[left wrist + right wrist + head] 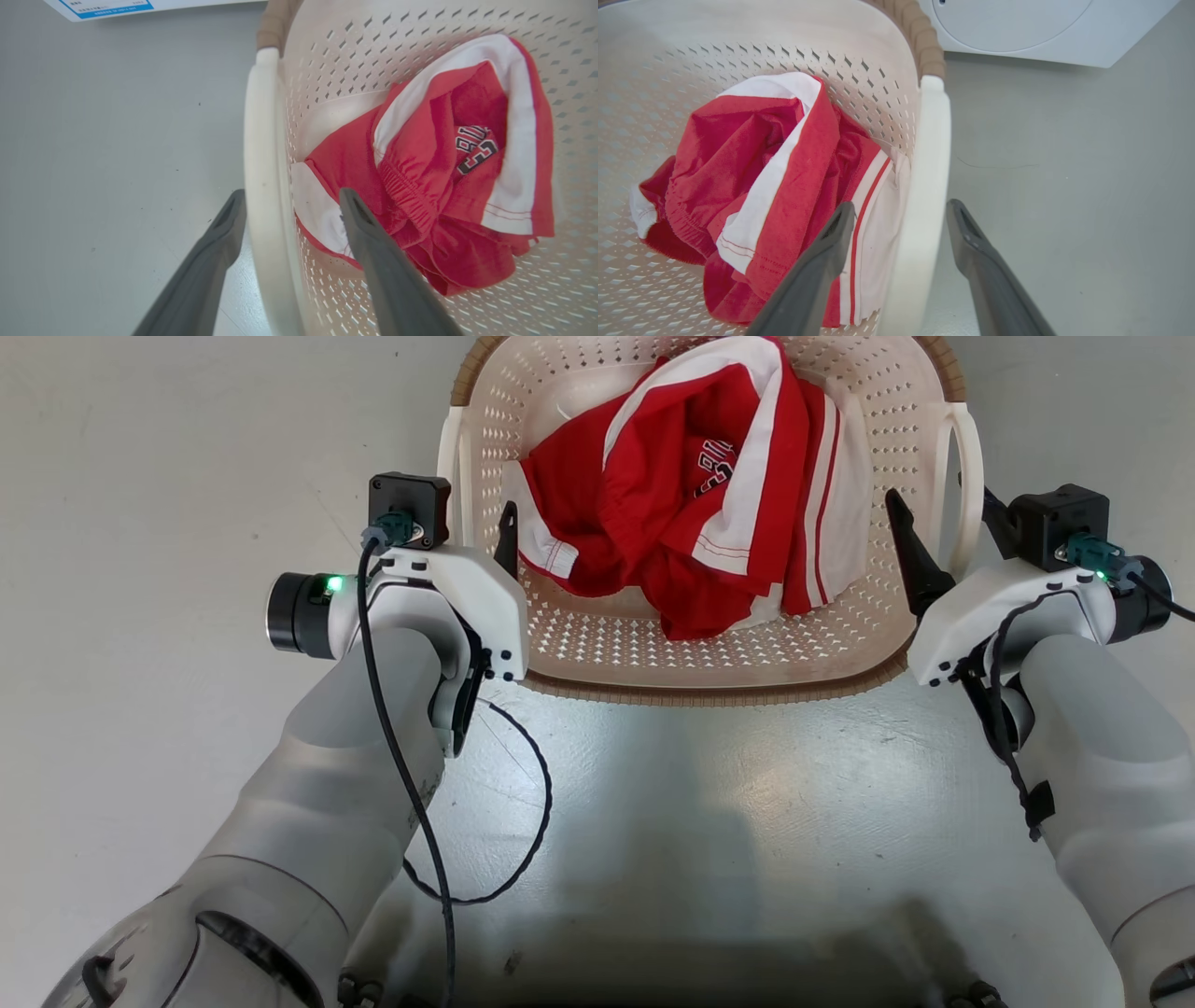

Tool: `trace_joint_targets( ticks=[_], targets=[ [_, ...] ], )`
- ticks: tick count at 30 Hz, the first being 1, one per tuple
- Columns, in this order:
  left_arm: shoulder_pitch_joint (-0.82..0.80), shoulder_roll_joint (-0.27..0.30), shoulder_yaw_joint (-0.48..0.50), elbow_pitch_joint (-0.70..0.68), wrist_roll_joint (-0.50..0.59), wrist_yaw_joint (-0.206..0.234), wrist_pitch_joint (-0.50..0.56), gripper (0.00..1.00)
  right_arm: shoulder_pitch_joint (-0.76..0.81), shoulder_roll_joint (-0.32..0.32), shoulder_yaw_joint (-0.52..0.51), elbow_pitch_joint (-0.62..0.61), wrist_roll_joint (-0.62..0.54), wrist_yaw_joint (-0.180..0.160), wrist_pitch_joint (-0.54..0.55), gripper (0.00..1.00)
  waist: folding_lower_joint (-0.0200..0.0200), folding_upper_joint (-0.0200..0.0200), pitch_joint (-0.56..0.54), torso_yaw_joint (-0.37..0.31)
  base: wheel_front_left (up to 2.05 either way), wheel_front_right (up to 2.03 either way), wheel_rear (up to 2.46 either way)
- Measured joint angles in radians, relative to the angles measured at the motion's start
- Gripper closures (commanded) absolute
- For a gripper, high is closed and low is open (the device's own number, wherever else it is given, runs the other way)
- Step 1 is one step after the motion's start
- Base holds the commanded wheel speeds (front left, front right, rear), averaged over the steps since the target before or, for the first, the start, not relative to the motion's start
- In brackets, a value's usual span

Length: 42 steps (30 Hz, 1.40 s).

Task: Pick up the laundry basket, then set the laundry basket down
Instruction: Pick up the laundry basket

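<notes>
The cream perforated laundry basket (653,649) with a brown woven-look rim sits on the grey floor ahead of me, holding a crumpled red and white garment (709,495). My left gripper (481,527) is open and straddles the basket's left white loop handle (259,140), one finger outside and one inside over the cloth. My right gripper (943,513) is open too, astride the right loop handle (929,140) in the same way. In the wrist views the left gripper (292,196) and the right gripper (901,208) both show gaps beside the handle.
A white washing machine (1017,28) stands just beyond the basket. Its white corner with a blue label shows past the left handle. My own base (653,952) is at the near edge, with a loose black cable (523,821).
</notes>
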State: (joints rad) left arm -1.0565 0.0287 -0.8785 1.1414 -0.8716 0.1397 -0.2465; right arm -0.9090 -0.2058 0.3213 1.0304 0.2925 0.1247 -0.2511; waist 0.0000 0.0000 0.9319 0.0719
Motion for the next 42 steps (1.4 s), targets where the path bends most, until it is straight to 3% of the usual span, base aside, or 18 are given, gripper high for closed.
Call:
trace_joint_targets(
  ticks=[3, 4, 5, 14, 21, 42],
  targets=[
    [0.000, 0.000, -0.011, 0.006, -0.010, 0.001, 0.000, 0.04, 0.000, 0.002, 0.000, 0.000, 0.000, 0.000, 0.000, 0.00, 0.0000, 0.0000, 0.000, -0.003, 0.00, 0.00, 0.00],
    [-0.001, 0.000, -0.019, 0.007, -0.010, 0.001, 0.000, 1.00, 0.000, 0.002, 0.000, 0.000, 0.000, 0.000, 0.000, 0.78, 0.0000, 0.0000, 0.000, -0.004, 0.00, 0.00, 0.00],
    [-0.002, 0.000, -0.028, 0.010, -0.010, 0.001, 0.000, 1.00, 0.000, 0.002, 0.003, -0.005, 0.000, 0.000, 0.000, 1.00, 0.0000, 0.0000, 0.000, -0.005, 0.00, 0.00, 0.00],
    [-0.007, 0.000, -0.067, 0.021, -0.047, 0.011, 0.000, 1.00, 0.003, 0.002, 0.013, 0.022, 0.010, -0.002, -0.001, 1.00, 0.0000, 0.0000, -0.036, -0.005, 0.00, 0.00, 0.00],
    [0.042, 0.003, -0.101, 0.050, -0.074, 0.008, 0.041, 1.00, 0.007, 0.040, 0.087, 0.107, 0.056, -0.002, 0.002, 1.00, 0.0000, 0.0000, -0.112, -0.012, 0.00, 0.00, 0.00],
    [0.292, 0.004, -0.155, 0.108, -0.177, -0.064, 0.134, 1.00, 0.208, 0.059, 0.348, 0.133, 0.351, -0.003, 0.135, 1.00, 0.0000, 0.0000, -0.495, -0.053, 0.00, 0.00, 0.00]
  ],
)
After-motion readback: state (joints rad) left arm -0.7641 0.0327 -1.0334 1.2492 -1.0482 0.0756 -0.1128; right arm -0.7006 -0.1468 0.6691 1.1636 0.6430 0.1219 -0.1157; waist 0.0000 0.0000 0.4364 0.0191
